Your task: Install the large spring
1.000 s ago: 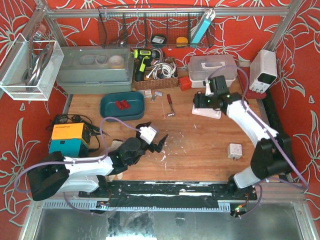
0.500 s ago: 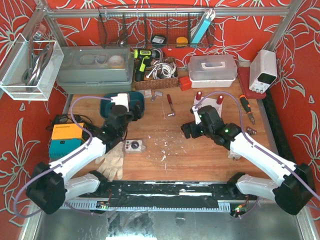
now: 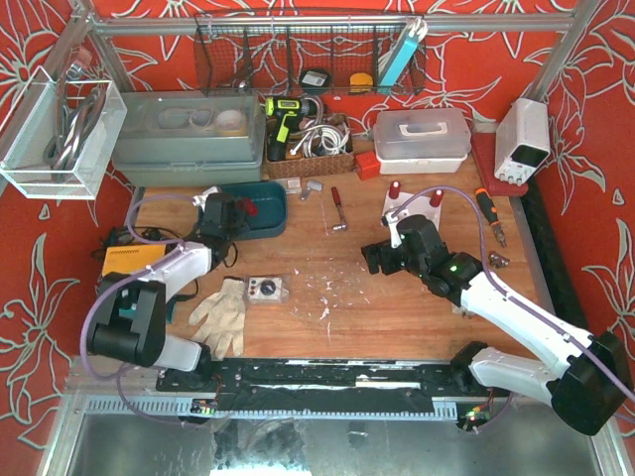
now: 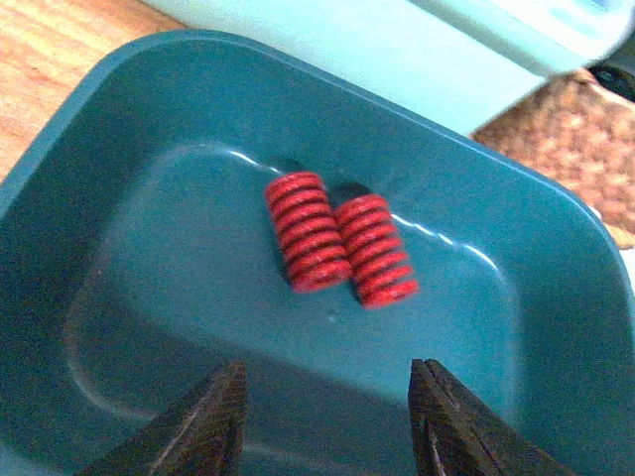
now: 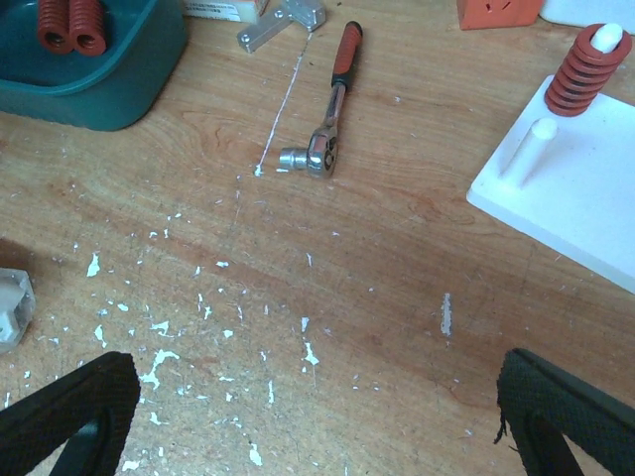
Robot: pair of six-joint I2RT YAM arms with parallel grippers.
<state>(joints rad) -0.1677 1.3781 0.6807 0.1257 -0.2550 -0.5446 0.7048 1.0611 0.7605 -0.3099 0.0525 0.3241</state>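
Two red springs (image 4: pixel 306 232) (image 4: pixel 375 249) lie side by side in a teal tray (image 4: pixel 119 198), close in size. My left gripper (image 4: pixel 322 416) hovers over the tray's near side, jaws apart with nothing between them; it stands at the tray's left end (image 3: pixel 226 213) in the top view. A white base plate (image 5: pixel 575 198) carries a red spring on each of two pegs and a bare peg (image 5: pixel 531 144). My right gripper (image 5: pixel 317 416) is wide open over bare wood, left of the base plate.
A ratchet wrench (image 5: pixel 327 109) lies between tray and base plate. A white glove (image 3: pixel 220 315) and a small clear packet (image 3: pixel 265 290) lie near the front left. An orange and teal device (image 3: pixel 129 273) sits at the left edge. A screwdriver (image 3: pixel 488 210) lies far right.
My left arm swung from the front of the table up to the teal tray and its jaws narrowed. My right arm drew back from the base plate toward the middle.
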